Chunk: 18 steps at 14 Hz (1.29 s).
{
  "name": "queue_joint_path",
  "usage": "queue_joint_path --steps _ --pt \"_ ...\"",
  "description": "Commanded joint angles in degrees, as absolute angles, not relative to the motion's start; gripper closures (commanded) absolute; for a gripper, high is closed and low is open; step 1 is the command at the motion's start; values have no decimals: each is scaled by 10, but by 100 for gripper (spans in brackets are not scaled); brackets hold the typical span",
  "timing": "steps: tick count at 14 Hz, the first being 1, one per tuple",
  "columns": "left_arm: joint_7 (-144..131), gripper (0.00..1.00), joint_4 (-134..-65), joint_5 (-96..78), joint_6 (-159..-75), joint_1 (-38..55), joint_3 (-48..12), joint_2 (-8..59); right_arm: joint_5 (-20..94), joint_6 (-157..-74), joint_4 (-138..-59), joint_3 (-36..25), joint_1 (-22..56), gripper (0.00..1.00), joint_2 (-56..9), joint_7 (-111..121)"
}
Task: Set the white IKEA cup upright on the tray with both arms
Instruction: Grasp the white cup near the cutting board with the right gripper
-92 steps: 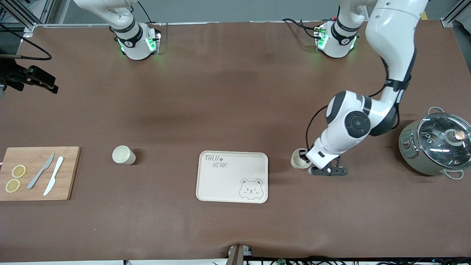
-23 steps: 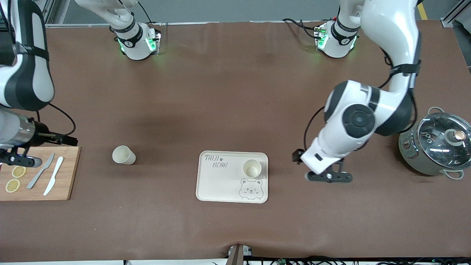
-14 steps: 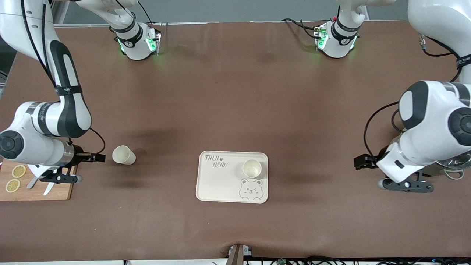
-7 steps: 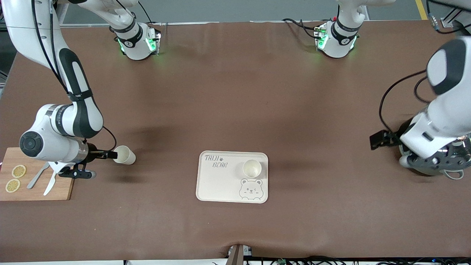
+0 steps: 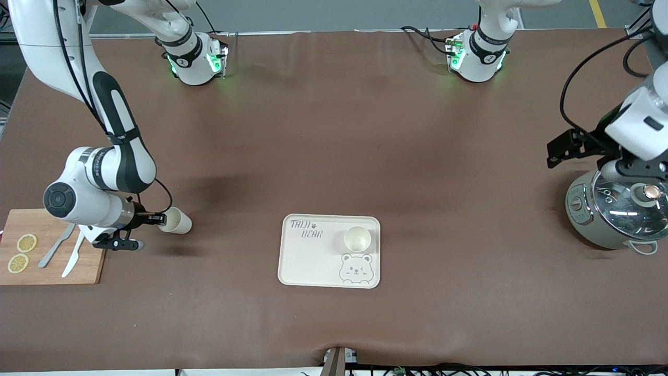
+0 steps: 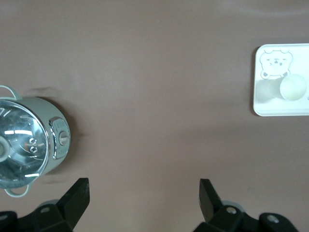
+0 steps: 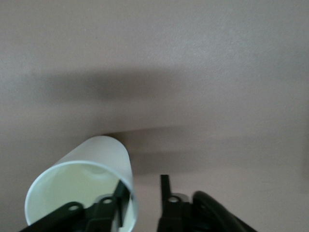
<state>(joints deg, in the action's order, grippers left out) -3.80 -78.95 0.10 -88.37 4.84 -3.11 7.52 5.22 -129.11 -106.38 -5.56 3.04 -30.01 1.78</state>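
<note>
cream plastic, the rectangular tray with the grey bear-face drawing (image 5: 329,251) lies at the middle of the table, and one white cup (image 5: 357,238) already stands upright on it, just above the bear. a second white cup (image 5: 175,220) sits on the brown table mat (image 5: 334,130) toward the right arm's end, beside the wooden cutting board (image 5: 52,245) that carries two knives and lemon slices.

the right gripper (image 5: 159,220) is at this second cup's rim; in the right wrist view one finger (image 7: 121,195) reaches inside the cup's mouth and the other stands outside the wall, so the jaws look to be still closing on the cup's wall. the step in hand seems to be the grasp of the second cup. next it likely calls for a lift kept level, a carry to the tray's bare part, and a gentle upright set-down apart from the first cup.

the left gripper (image 6: 144,195), jaws spread wide and empty, waits above the table near the grey lidded pot (image 5: 616,209).
</note>
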Motion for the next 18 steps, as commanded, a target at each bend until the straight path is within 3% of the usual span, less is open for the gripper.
queue_joint_path --steps 1,3,9,12,18 --pt "-43 0 -856 -11 -888 44 -34 20 65 -1295 -1066 -57 37 100 -294 27" --pt "-43 0 -882 -14 -888 47 -34 0 65 -1292 -1055 -56 43 100 -292 19" --pt "-42 0 -942 -14 -897 48 -33 -54 68 -1153 -922 -56 79 100 -294 -63" --pt "-40 0 -944 -14 -903 48 -33 -52 91 -1141 -884 -56 122 100 -301 -139" --pt "-27 0 -947 -11 -917 45 -33 -26 117 -1146 -787 -56 239 100 -376 -326"
